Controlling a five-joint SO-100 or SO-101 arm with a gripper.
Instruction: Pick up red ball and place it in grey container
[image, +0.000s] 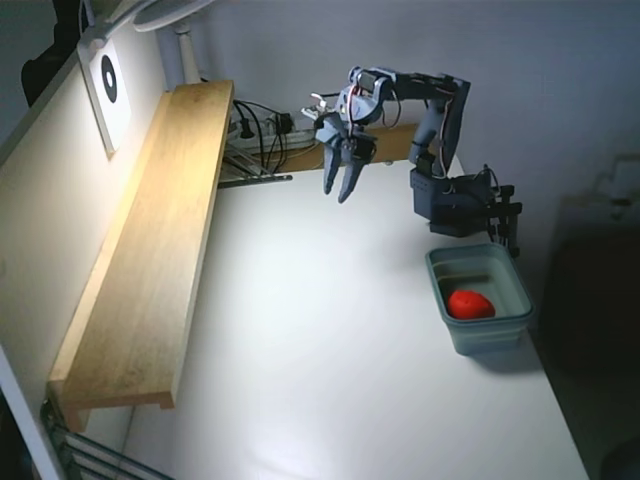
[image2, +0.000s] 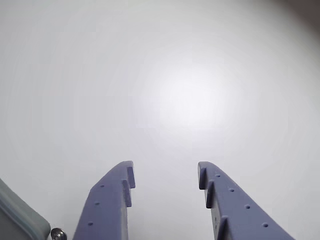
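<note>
From my console, the fixed view shows the gripper (image: 341, 191) hanging in the air above the far part of the white tabletop (image: 330, 340), fingers pointing down, with nothing between them. In the wrist view the gripper (image2: 166, 175) has its two blue-grey fingers (image2: 112, 200) spread with a clear gap, and I see only bare tabletop (image2: 165, 90) through that gap.

The red ball (image: 470, 304) lies inside the grey container (image: 503, 337), resting on its floor. In the fixed view the container sits well to the right of the gripper and nearer the camera, close to the tabletop's right edge and just in front of the arm's base (image: 455, 205). A grey-green corner (image2: 20, 217) shows at the lower left of the wrist view, beside the left finger; I cannot tell what it belongs to.

To the left of the gripper in the fixed view, a long wooden shelf (image: 160, 250) runs along the wall, and a bundle of cables (image: 262, 128) lies behind it.
</note>
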